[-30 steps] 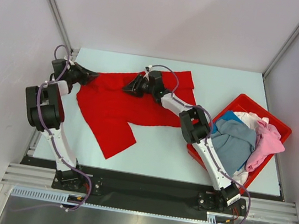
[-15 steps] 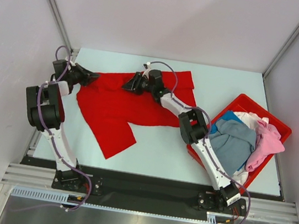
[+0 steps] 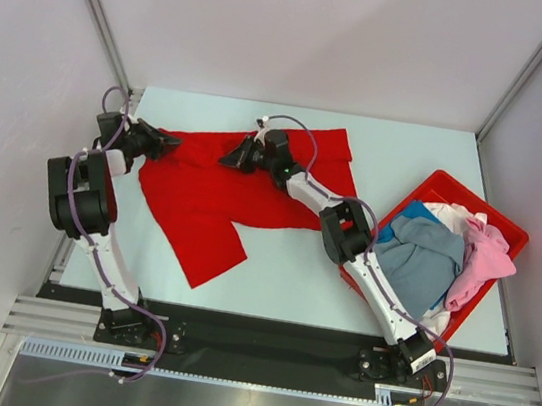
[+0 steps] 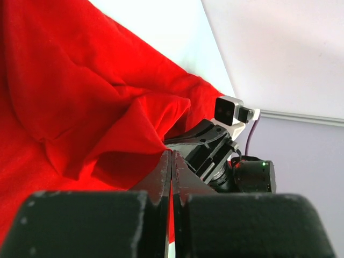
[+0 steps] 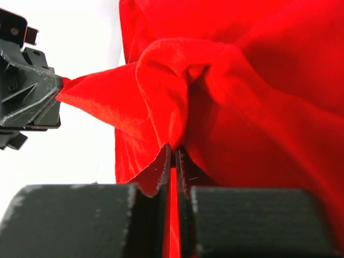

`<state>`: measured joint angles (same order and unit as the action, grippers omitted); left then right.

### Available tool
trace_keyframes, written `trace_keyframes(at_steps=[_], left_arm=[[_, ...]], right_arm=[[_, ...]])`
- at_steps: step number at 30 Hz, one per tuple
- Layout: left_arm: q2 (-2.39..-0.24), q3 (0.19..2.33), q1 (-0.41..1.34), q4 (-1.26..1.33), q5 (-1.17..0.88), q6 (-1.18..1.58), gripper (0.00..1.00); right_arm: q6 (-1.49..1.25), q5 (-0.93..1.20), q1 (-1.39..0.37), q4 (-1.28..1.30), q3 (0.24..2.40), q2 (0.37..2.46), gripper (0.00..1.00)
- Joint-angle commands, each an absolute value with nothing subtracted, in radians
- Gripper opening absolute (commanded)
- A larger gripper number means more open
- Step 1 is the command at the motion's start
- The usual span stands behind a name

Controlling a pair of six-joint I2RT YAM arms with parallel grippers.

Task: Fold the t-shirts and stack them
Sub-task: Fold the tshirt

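A large bright red t-shirt [image 3: 201, 198] lies spread on the white table, its far edge bunched between both grippers. My left gripper [image 3: 169, 138] is at the shirt's far left corner, shut on a pinch of red cloth [image 4: 80, 80] that shows between its fingers [image 4: 161, 172]. My right gripper [image 3: 227, 159] is low over the far edge near the middle, shut on a raised fold of the red t-shirt [image 5: 258, 80]. The cloth lies slack between the two grippers. More t-shirts lie in a heap: grey-blue [image 3: 423, 257], pink [image 3: 482, 261], white [image 3: 451, 216] and blue [image 3: 413, 211].
A rigid red bin [image 3: 415, 195] at the right of the table holds the heap of shirts. The right arm's forearm crosses over the red shirt's right part. Grey walls and metal frame rails close the table on three sides.
The right gripper has moved slightly left and closed on a fold of the red shirt. The left gripper has stayed shut on its corner.
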<state>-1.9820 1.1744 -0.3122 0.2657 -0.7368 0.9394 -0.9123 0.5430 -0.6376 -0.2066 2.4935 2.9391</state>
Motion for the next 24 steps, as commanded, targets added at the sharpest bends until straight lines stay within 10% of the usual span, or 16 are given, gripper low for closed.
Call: trace_keyframes(at_steps=[1, 24], left_arm=[[-1.914, 1.184, -0.305, 0.237, -0.752, 0.879, 0.0], [-1.77, 1.089, -0.305, -0.081, -0.678, 0.749, 0.0]], right_arm=[[-0.998, 0.548, -0.632, -0.21, 2.433, 2.779, 0.01], [-1.296, 0.885, -0.571, 0.072, 2.223, 2.606, 0.0]])
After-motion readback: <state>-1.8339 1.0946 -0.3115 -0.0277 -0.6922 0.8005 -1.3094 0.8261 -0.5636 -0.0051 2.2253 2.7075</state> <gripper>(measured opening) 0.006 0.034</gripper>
